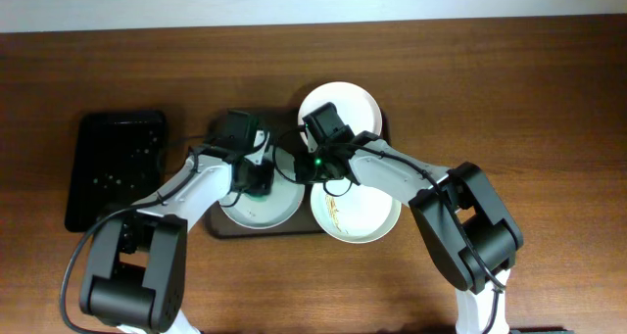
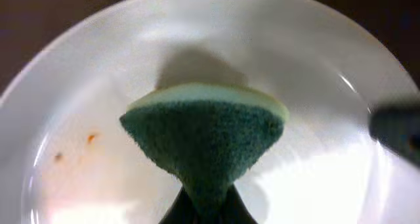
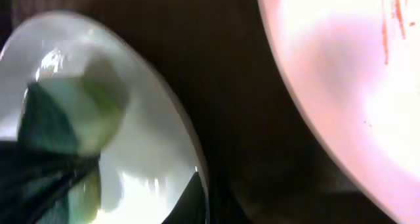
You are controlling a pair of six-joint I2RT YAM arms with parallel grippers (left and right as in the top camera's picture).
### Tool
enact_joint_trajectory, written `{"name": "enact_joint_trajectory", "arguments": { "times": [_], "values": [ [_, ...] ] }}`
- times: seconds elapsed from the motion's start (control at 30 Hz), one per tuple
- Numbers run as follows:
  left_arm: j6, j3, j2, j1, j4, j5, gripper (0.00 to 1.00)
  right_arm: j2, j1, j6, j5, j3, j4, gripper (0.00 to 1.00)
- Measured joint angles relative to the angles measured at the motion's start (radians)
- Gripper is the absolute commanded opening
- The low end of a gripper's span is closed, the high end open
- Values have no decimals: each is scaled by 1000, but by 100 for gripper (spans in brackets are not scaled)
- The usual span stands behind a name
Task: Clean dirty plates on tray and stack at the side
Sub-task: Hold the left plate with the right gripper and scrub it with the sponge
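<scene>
Three white plates lie on the dark brown tray (image 1: 220, 226): one at the back (image 1: 355, 97), one front right with orange smears (image 1: 367, 221), one front left (image 1: 279, 212). My left gripper (image 1: 257, 182) is shut on a green sponge (image 2: 207, 135) and holds it on the front-left plate (image 2: 315, 73), which has small orange specks at its left. My right gripper (image 1: 315, 167) pinches that plate's right rim (image 3: 164, 138); one finger (image 3: 197, 198) lies inside the rim. In the right wrist view the smeared plate (image 3: 341, 73) is at the upper right and the sponge (image 3: 65, 119) at the left.
A smaller glossy black tray (image 1: 118, 167) sits on the wooden table to the left of the brown tray. The dark tray floor (image 3: 249, 119) shows between the two plates in the right wrist view. Bare table (image 1: 549, 99) lies to the right.
</scene>
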Motion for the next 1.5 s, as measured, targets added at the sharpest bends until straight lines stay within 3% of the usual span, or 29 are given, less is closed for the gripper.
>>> {"name": "enact_joint_trajectory", "arguments": {
  "times": [0.17, 0.3, 0.43, 0.57, 0.67, 0.8, 0.93, 1.0, 1.13, 1.23, 1.37, 1.5],
  "values": [
    [141, 11, -3, -2, -179, 120, 1, 0, 0, -11, -1, 0, 0, 4],
    [153, 11, -7, -11, -188, 47, 1, 0, 2, -10, -9, 0, 0, 4],
    [-53, -14, -22, -29, -107, -156, 1, 0, 6, 2, -16, 0, 5, 4],
    [-352, -86, -56, -26, -63, -388, 1, 0, 6, 8, -16, 0, 5, 4],
    [-452, -116, -46, -27, 81, -514, 1, 0, 6, 8, -16, 0, 5, 4],
    [-474, -146, -13, -25, 338, -543, 1, 0, 3, 17, -3, 1, 9, 4],
    [-475, -156, 6, -22, 483, -536, 1, 0, 2, 19, 0, 2, 11, 4],
    [-379, -167, 13, -21, 639, -489, 1, 0, 1, 19, 1, 2, 11, 4],
    [-251, -169, 13, -21, 753, -399, 1, 0, 1, 15, 3, 2, 8, 4],
    [-220, -159, 13, -21, 636, -373, 1, 0, 0, 11, 2, 2, 7, 4],
    [-205, -100, -35, -13, 307, -404, 1, 0, 1, -11, -1, 2, 0, 4],
    [-143, -82, -37, -11, 274, -411, 0, 0, 1, -11, -1, 2, 0, 4]
  ]
}}
